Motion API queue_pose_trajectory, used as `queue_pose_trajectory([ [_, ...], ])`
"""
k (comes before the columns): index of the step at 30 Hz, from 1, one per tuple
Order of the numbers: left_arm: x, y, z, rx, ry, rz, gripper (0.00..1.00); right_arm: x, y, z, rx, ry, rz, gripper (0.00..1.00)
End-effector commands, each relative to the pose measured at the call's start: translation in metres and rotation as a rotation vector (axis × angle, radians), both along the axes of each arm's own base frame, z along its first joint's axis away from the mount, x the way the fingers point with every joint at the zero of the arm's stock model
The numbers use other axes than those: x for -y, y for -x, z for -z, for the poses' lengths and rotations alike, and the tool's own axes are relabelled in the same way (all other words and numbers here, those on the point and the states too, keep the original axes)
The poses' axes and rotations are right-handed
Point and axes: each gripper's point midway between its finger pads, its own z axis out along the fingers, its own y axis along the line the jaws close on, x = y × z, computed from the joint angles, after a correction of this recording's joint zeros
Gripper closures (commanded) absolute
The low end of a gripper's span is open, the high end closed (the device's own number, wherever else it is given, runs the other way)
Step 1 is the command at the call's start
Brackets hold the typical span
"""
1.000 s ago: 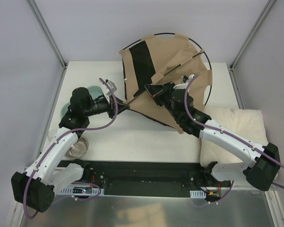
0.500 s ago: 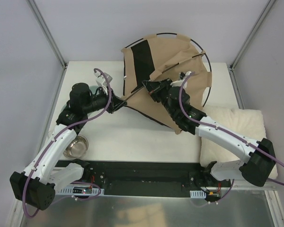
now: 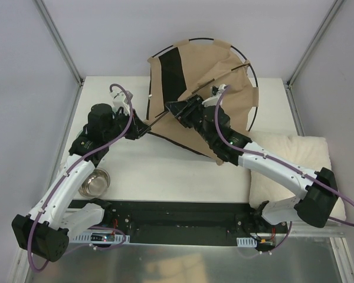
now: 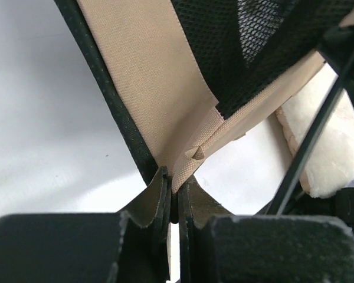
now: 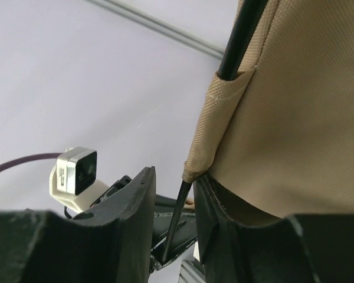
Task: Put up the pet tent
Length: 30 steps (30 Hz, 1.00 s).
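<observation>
Looking at the tent (image 3: 224,100) up at the back of the table (image 3: 165,171), half-raised between both arms, just left of the cushion (image 3: 289,156). Clamped tight with the left gripper (image 4: 172,203) on a tan corner hem, right where the black trim meets it. Parted on the other side with the right gripper (image 5: 176,197): straddling a thin pole (image 5: 239,35) at the mouth of its sleeve (image 5: 224,100), not squeezing it.

Reads as light and floppy in the cloth, springy in the rod. Likely to sag, twist or snap back once let go. Best taken at stitched hems, corners and sleeve ends, never mid-panel, where only loose weave would bunch up. Probably slick along the rod, so worth gripping square-on.

Shows as tan woven fabric with a broad black panel (image 3: 174,73), black mesh (image 4: 265,35) lining and dark piping. Rimmed by the same thin rod, arcing round the far edge.
</observation>
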Motion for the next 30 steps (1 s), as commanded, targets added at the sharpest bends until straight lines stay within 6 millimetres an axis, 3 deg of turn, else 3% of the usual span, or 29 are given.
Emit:
queue_pose_trajectory([
  [1,-0.018,-0.004,0.014,-0.077,-0.034,-0.109,1.0,-0.011,-0.001,0.011,-0.012,0.071,-0.031,0.63],
  [6,-0.017,-0.004,0.015,-0.07,-0.042,-0.094,1.0,-0.037,0.012,0.021,-0.039,0.092,-0.114,0.59],
  [10,-0.017,-0.006,0.015,-0.067,-0.048,-0.093,1.0,-0.05,0.021,0.026,-0.053,0.107,-0.14,0.49],
  [13,-0.017,-0.007,0.011,-0.058,-0.049,-0.098,1.0,-0.06,0.028,0.026,-0.056,0.108,-0.18,0.49],
  [17,-0.018,-0.01,0.011,-0.056,-0.055,-0.102,1.0,-0.073,0.04,0.03,-0.055,0.123,-0.222,0.6],
  [21,-0.018,-0.012,0.008,-0.05,-0.057,-0.104,1.0,-0.083,0.047,0.033,-0.053,0.131,-0.25,0.66],
  [27,-0.018,-0.014,0.007,-0.043,-0.063,-0.104,1.0,-0.089,0.052,0.037,-0.059,0.141,-0.268,0.67],
  [30,-0.018,-0.015,0.006,-0.041,-0.066,-0.105,1.0,-0.088,0.051,0.039,-0.061,0.142,-0.261,0.75],
])
